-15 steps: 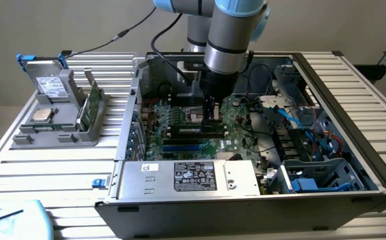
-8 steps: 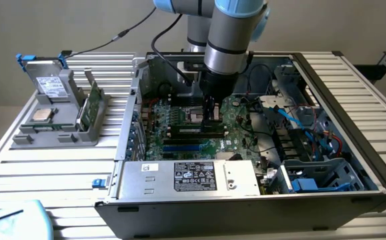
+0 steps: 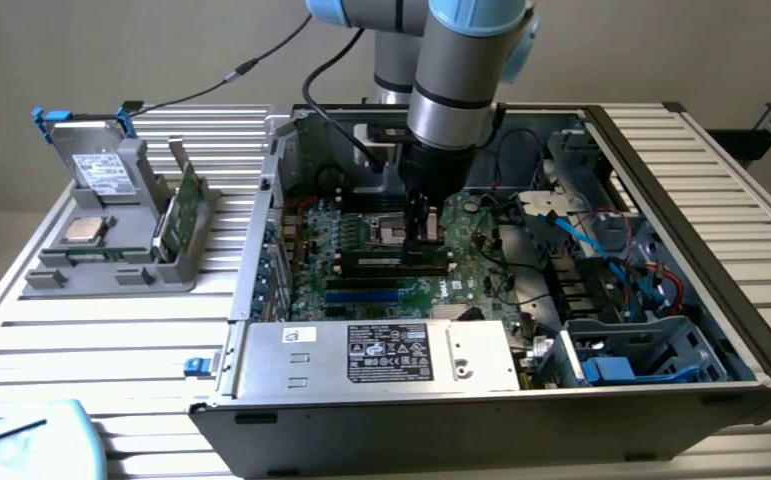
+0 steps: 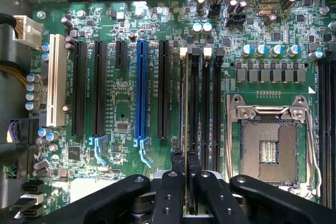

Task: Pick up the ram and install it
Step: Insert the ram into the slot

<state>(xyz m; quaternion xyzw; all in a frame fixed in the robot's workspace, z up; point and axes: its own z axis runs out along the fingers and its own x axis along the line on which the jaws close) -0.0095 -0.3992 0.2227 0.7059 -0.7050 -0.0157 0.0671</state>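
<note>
Seating step: ram edge-on over the memory slots, seemingly at insertion.
Jaws: gripper clenched on the ram.
Next need: likely square alignment, even downward press.

Print on the power-supply label cannot be read.

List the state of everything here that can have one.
claw, shut on ram
ram, on edge, held; whether it is seated cannot be told
CPU socket, empty, pins bare
blue slot, empty
computer case, side open
</note>
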